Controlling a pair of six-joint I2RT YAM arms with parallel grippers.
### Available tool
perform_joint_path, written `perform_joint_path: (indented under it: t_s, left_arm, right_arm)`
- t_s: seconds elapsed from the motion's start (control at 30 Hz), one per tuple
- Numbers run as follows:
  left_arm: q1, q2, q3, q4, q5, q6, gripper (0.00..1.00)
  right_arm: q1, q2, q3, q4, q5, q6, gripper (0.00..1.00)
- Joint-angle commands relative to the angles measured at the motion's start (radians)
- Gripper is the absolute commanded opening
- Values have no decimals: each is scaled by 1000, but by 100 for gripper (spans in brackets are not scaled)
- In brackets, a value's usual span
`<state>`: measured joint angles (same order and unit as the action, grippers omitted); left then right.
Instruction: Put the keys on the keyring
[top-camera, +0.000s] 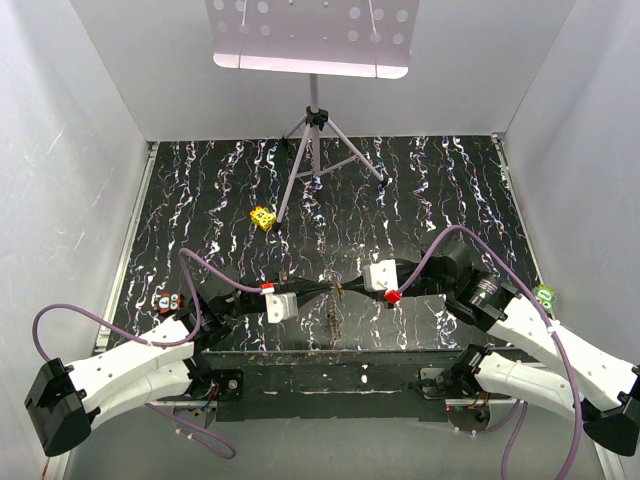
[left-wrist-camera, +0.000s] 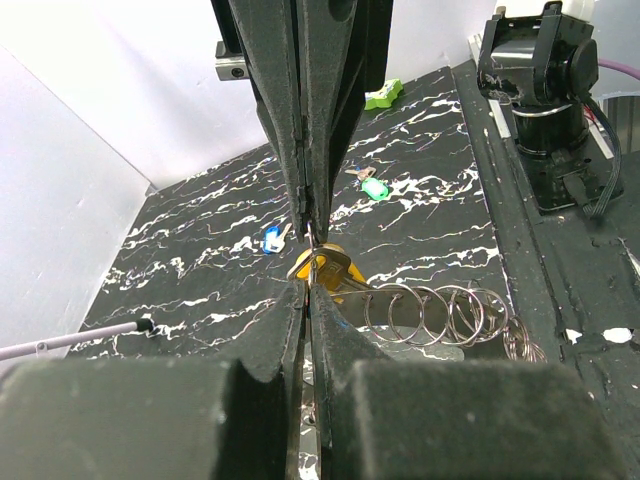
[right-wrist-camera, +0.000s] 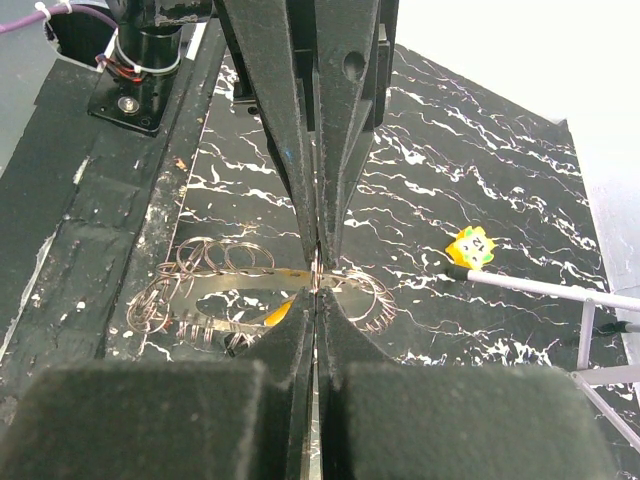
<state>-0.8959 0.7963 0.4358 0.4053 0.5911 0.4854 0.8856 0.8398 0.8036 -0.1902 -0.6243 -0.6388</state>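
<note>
Top external view: the left pincer (top-camera: 325, 292) and right pincer (top-camera: 347, 288) met tip to tip at mid-bench (top-camera: 450, 200), both pressed closed. What they held was too small to tell. A cube (top-camera: 263, 217) lay at their 11 o'clock, a green cube (top-camera: 545, 296) at the 3 o'clock edge, and what looked like a red cube (top-camera: 168, 300) at 9 o'clock.

Left wrist view: the left pincer was clamped, apparently on the orange key (left-wrist-camera: 325, 268). The keyring (left-wrist-camera: 440, 315), a chain of wire loops, trailed toward 4 o'clock. A blue key (left-wrist-camera: 272, 238) and a green key (left-wrist-camera: 372, 187) lay loose beyond.

Right wrist view: the right pincer seemed to pinch a keyring loop. By my judgement, only the orange key was being threaded, and the rest remained. No writing was readable.
</note>
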Motion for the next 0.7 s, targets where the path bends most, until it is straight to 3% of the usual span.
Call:
perform_joint_path:
  t_s: [0.0, 0.67]
  left_arm:
    - [-6, -29, 15, 92, 26, -10, 0]
    - [-5, -29, 27, 76, -14, -36, 0]
  right_arm:
    - [9, 10, -1, 43, -5, 10, 1]
    - [16, 12, -6, 44, -12, 19, 1]
